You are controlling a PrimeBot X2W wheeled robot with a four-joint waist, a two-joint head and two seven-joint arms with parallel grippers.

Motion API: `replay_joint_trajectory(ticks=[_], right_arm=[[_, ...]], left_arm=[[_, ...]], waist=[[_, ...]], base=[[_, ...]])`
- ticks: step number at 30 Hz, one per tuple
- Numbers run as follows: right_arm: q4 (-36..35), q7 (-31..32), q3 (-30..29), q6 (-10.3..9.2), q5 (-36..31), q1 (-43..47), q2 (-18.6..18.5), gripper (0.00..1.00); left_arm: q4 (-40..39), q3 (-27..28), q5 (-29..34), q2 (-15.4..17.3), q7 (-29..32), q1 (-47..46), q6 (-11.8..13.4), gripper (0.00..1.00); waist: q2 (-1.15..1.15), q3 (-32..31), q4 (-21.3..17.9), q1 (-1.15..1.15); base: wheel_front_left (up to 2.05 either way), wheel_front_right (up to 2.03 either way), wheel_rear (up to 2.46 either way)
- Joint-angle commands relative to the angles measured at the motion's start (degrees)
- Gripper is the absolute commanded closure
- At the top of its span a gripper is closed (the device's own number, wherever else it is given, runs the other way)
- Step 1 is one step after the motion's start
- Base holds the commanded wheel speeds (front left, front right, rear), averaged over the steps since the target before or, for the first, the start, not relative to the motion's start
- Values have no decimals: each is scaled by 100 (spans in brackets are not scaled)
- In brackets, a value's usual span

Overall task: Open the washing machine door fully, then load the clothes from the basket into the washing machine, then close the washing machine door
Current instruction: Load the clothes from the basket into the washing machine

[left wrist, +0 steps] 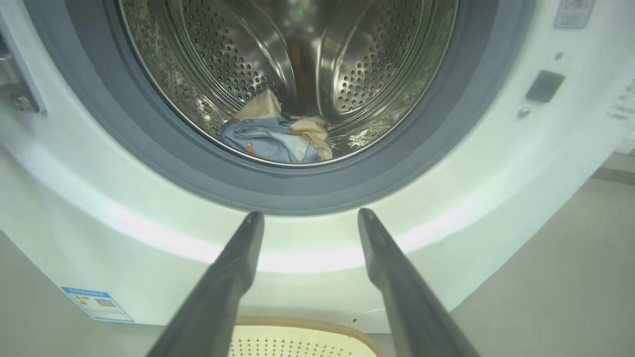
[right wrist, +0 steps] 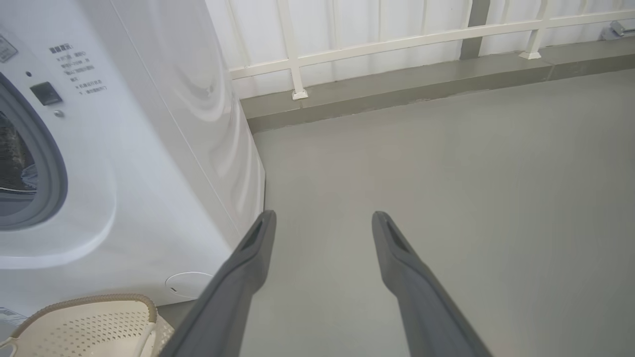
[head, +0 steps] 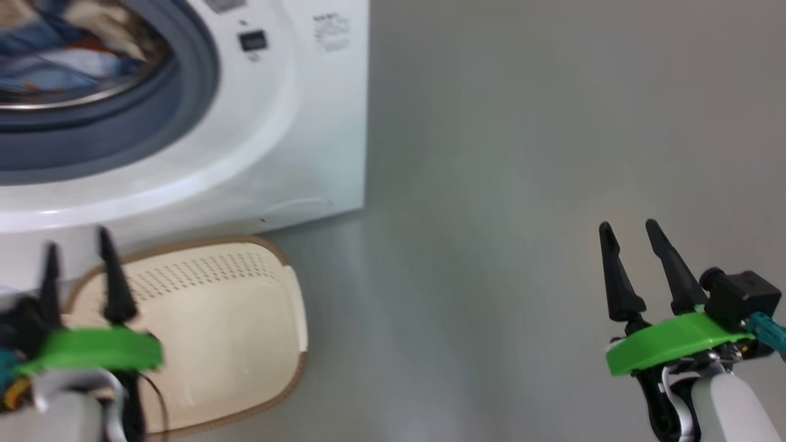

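We see the clothes (left wrist: 275, 136) in the washing machine (left wrist: 307, 238) drum at ten o'clock, the basket (head: 233, 331) bare; both tools, left tool (head: 77, 252) and right tool (head: 629, 230), spread, holding nothing; door-closing remains.

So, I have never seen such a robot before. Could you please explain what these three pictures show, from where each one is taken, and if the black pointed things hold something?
The pictures come from three cameras on one robot. The head view looks down: the left gripper and the right gripper, each two long dark fingers on a green mount, are open and hold nothing. The cream perforated plastic basket with a brown rim stands on the grey floor before the big white front-loading washing machine. The left wrist view looks along that arm's fingers into the steel drum, where the light blue and cream clothes lie. The right wrist view looks past the machine's side to a white railing.
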Motion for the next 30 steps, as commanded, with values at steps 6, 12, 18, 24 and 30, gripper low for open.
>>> replay_joint_trajectory(ticks=[6,12,18,24,30], right_arm=[[-506,328,-25,25,-385,388,-51,0],[-751,578,-93,25,-585,688,-51,0],[-938,758,-103,25,-724,911,-51,0],[-1170,955,-110,25,-914,1146,-56,0],[-1305,1101,-120,25,-1058,1353,-66,0]], left_arm=[[-968,-88,367,-99,-72,1032,240,0],[-1275,-395,629,-146,-77,1570,288,0],[-1335,-568,639,-227,-58,1936,286,0],[-1345,-665,661,-208,-43,2178,288,0],[-1371,-764,579,-240,-27,2300,171,0]], waist=[[0,-858,567,1],[0,-1207,703,1],[0,-1534,756,1],[0,-1799,799,1],[0,-1951,837,1]], base=[[0,0,0],[0,0,0],[0,0,0],[0,0,0],[0,0,0]])
